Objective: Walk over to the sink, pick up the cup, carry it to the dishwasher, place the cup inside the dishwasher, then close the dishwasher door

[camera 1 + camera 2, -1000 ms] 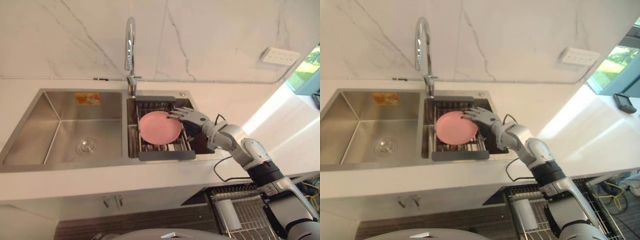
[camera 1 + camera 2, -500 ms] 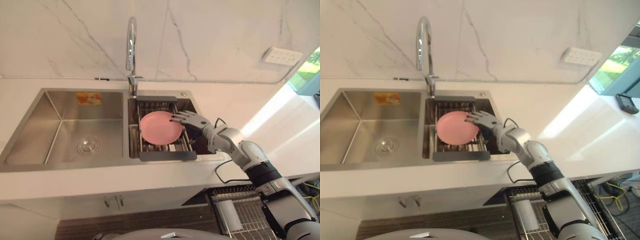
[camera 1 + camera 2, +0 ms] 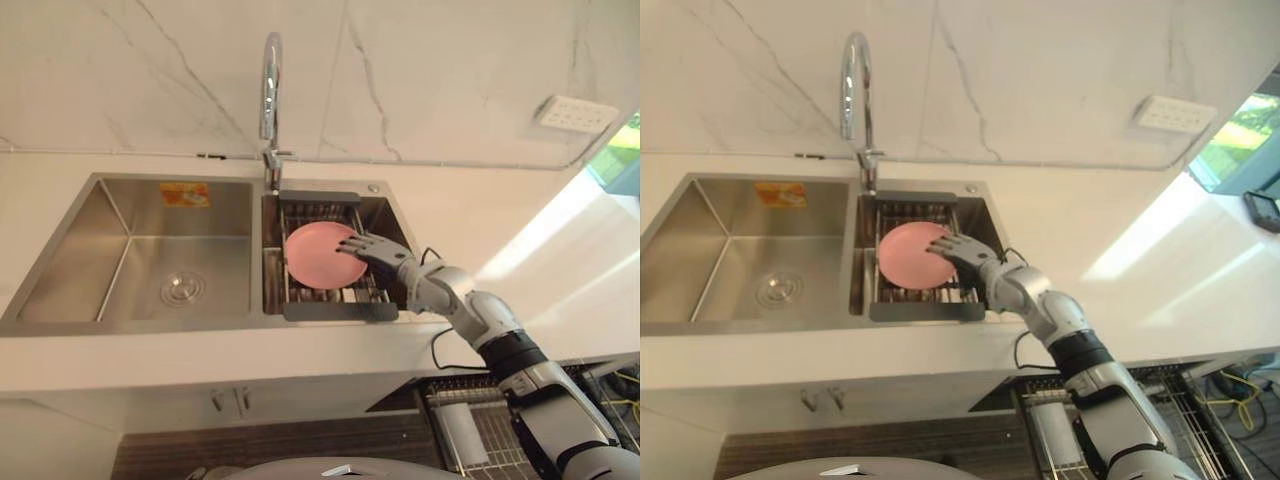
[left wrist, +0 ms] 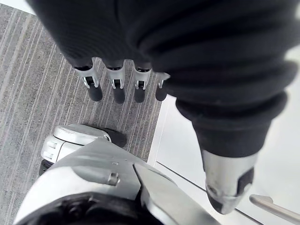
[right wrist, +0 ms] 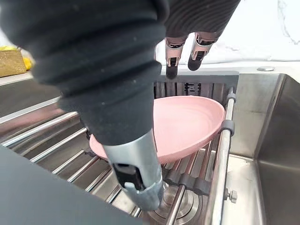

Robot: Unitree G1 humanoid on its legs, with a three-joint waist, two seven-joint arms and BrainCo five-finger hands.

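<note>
A shallow pink dish (image 3: 316, 256) leans in a wire drying rack (image 3: 338, 311) set over the sink's right basin; no cup shows. My right hand (image 3: 373, 250) reaches in from the right with its fingers straight and spread across the dish's right part. In the right wrist view the fingers (image 5: 171, 55) hang above the pink dish (image 5: 187, 124) and the thumb (image 5: 138, 176) points down near its lower rim, so the hand is open. My left hand (image 4: 116, 89) hangs open over the grey floor.
A tall chrome faucet (image 3: 270, 90) stands behind the rack. The left basin (image 3: 150, 265) is bare steel with a drain. A white counter (image 3: 300, 360) runs along the front. An open dishwasher's wire rack (image 3: 490, 430) shows at the lower right.
My right hand has moved down a little, over the dish's right part. The whole view has also shifted slightly as the camera moved.
</note>
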